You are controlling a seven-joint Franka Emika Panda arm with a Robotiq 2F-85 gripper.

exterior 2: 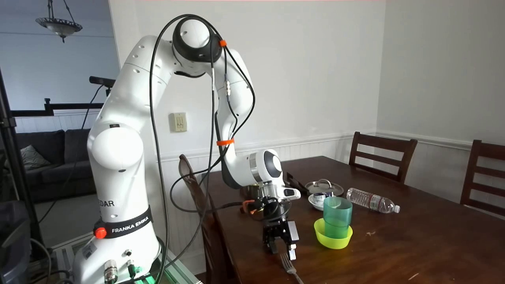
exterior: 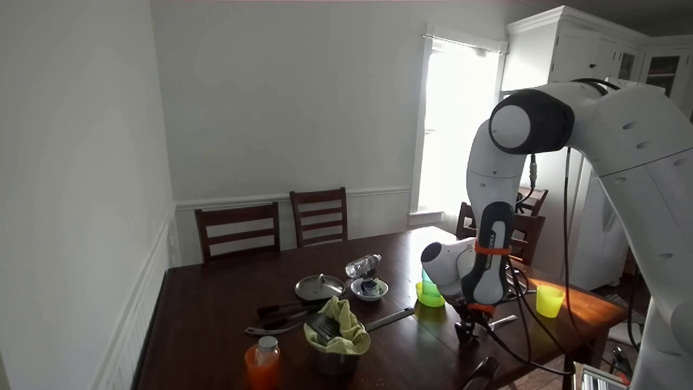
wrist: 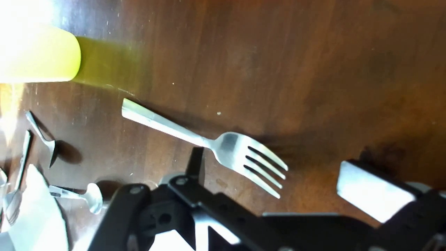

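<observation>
My tool (exterior 2: 282, 249) gapes wide, holding nothing, near a fork (wrist: 228, 150).
Both exterior views, unlike my wrist view, show a bottle (exterior 2: 373, 201) well apart from the tool; my arm (exterior 2: 195, 35) arches, pointing down.

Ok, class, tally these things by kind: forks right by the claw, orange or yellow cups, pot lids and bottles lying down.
Fork by the claw: 1
Cups, orange cup and yellow cup: 2
Pot lid: 1
Bottle lying down: 1
Total: 5
</observation>
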